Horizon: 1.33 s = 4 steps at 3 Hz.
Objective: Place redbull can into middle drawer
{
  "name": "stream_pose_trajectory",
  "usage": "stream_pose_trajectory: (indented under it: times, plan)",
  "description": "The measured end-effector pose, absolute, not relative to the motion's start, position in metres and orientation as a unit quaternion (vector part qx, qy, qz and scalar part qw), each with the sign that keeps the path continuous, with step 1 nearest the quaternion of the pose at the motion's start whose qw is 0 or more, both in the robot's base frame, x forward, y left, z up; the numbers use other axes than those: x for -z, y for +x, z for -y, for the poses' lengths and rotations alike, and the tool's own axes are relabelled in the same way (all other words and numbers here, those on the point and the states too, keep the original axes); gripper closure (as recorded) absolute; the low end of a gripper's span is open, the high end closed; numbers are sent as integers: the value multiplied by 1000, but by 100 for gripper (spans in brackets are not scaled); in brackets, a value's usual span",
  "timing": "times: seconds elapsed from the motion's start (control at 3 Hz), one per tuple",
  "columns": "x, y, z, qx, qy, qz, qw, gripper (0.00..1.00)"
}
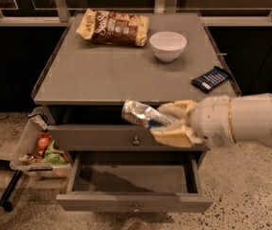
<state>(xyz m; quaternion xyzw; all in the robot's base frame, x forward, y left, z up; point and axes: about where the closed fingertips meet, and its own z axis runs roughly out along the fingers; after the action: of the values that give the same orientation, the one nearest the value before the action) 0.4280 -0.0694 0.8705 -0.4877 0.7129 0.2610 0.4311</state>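
The redbull can (140, 114) is a shiny silver-and-blue can, lying sideways in the air in front of the cabinet's top edge. My gripper (167, 122) is shut on the can's right end, its tan fingers (174, 135) above and below it, with the white arm reaching in from the right. The middle drawer (133, 201) is pulled open below, grey with a small knob on its front, and its inside looks bare. The can hangs above the drawer's opening, in front of the shut upper drawer (97, 138).
On the grey cabinet top (97, 75) lie a brown chip bag (114, 28), a white bowl (168, 45) and a dark blue flat packet (210, 78). A clear bin (33, 150) with colourful items hangs at the cabinet's left side. The floor is speckled.
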Motion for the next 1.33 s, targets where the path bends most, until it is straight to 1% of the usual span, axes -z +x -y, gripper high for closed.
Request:
stream_pose_trajectory:
  times: [0.33, 0.67, 1.0, 1.33]
  plan:
    - [-873, 427, 76, -251, -488, -713, 437, 100]
    - [-862, 428, 77, -258, -466, -723, 440, 100]
    - [-799, 423, 92, -295, -409, -740, 444, 100]
    - [-707, 421, 90, -355, -359, -750, 427, 100]
